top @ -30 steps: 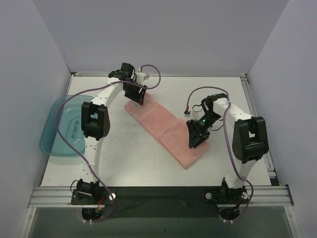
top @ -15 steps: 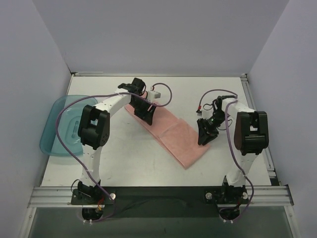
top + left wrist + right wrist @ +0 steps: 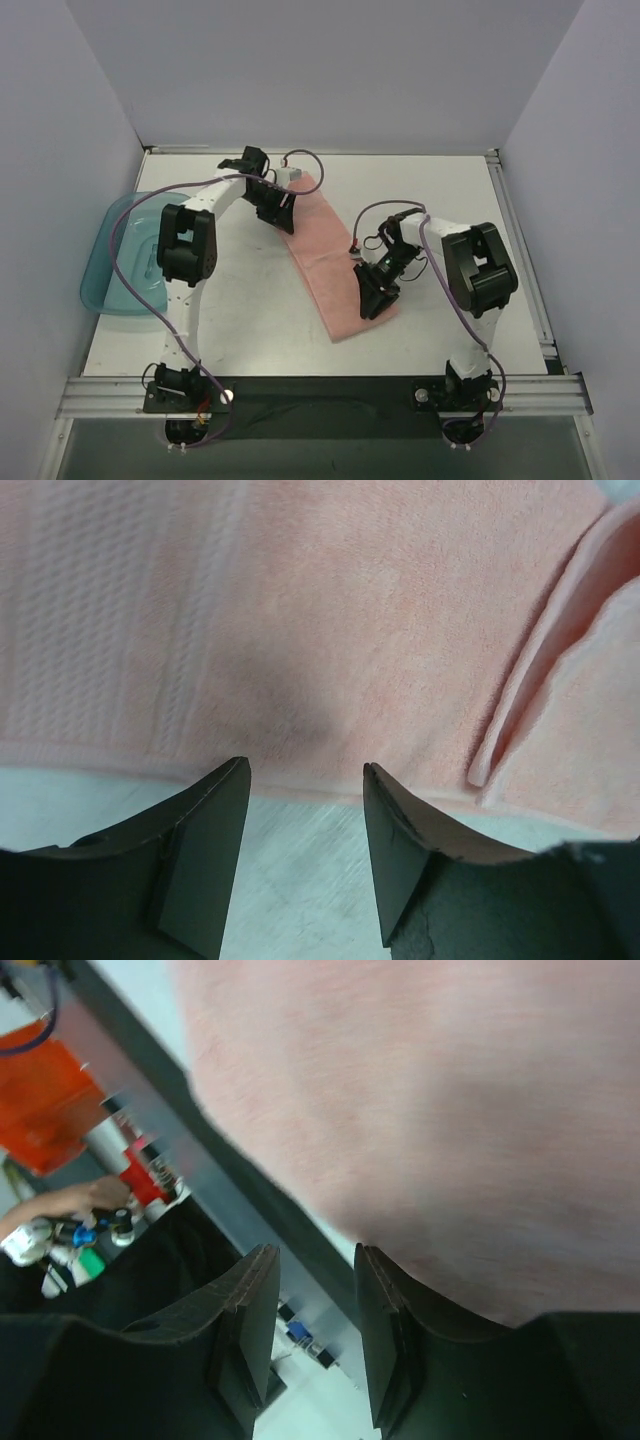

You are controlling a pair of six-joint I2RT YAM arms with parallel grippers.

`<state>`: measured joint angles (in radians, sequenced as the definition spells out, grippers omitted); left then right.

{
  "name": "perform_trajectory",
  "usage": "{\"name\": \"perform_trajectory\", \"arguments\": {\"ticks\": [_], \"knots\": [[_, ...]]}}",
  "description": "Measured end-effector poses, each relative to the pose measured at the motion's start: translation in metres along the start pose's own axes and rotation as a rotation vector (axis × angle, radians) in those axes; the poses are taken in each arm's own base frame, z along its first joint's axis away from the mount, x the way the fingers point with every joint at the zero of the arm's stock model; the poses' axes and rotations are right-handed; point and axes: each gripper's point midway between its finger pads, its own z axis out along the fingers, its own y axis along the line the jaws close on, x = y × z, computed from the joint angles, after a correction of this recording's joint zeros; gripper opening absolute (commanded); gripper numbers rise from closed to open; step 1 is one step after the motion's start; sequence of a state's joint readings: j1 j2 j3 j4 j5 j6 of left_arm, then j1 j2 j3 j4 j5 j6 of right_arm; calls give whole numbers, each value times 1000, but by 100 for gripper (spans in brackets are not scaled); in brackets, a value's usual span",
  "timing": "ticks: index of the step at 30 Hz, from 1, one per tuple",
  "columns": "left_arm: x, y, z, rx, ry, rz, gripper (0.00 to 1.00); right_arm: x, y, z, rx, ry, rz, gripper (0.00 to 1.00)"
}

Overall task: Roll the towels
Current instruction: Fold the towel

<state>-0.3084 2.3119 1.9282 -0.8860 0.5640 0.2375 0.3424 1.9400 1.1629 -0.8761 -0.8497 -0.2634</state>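
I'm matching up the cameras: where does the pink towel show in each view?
Top external: towel lies diagonally across the middle of the white table.
Left wrist: towel fills the upper part.
Right wrist: towel, blurred, fills the upper right.
Shared landmark: the towel's edge against the table.

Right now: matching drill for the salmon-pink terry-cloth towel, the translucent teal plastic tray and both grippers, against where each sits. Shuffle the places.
Things
1. salmon-pink terry-cloth towel
2. translucent teal plastic tray
3. left gripper
4. right gripper

Places
A. at the towel's far end
B. at the left edge of the table
C. lying flat, diagonally across the middle
D. at the towel's near end

Pairs: 1-C, 2-B, 3-A, 4-D
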Motion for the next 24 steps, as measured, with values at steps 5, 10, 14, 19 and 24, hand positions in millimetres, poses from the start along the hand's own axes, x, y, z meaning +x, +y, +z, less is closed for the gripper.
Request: {"name": "perform_trajectory", "arguments": {"ticks": [5,10,14,19,24], "knots": [[-10,2,-24,81,-78,21,67,2,43,-5,-194,-4,-11,41],[-18,-49,-31,172,-98,119,67,-33,50,-60,-292,-209,-8,41],[-21,-89,-18,217,-82,192,64,-52,33,-94,-272,-330,14,34],[-15,-115,-4,261,-53,210,52,-52,1,-80,-156,-323,103,22],[-9,-126,3,312,-46,171,42,-42,-20,-58,-86,-281,177,15]]}}
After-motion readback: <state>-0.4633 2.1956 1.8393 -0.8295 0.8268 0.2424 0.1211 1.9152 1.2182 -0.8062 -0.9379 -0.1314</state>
